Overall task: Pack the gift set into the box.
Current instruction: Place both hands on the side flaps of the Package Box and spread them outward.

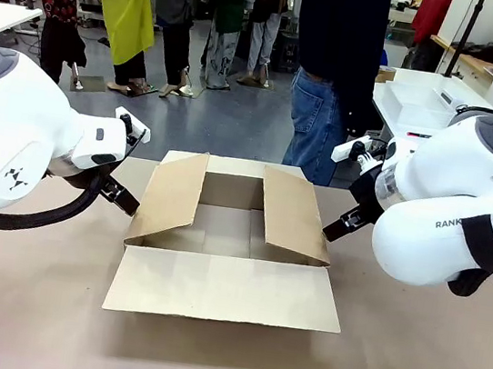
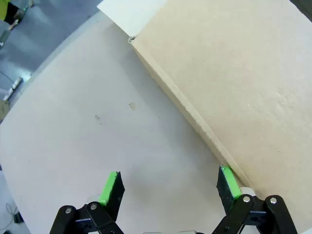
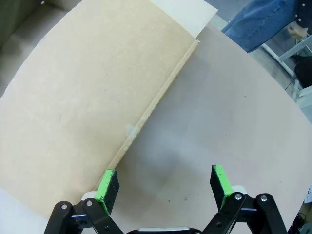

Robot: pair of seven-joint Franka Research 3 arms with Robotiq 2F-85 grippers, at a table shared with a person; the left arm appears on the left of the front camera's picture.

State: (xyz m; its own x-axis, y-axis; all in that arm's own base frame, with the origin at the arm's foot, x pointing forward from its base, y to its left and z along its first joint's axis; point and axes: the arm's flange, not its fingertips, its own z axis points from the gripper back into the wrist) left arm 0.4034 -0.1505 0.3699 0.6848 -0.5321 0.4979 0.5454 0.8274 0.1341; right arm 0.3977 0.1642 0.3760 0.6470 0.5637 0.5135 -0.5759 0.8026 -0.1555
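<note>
Tan table [image 1: 25, 319], box [image 1: 222, 289] open; we list left gripper [image 2: 169, 184], right gripper [image 3: 164, 181] wide, empty, flanking it; inward-leaning flaps [image 1: 171, 197] may block packing.

Right arm [image 1: 446, 233]: dark grey capital lettering runs along the white casing of the large link. The legible characters are "RANK" and, farther right, "OT". A black band [image 1: 484, 244] wraps the casing and covers the characters between these two groups.

Left arm [image 1: 14, 138]: a small dark emblem [image 1: 15, 178] of dots and angled strokes stands on the white casing. It is a graphic mark, not lettering.
</note>
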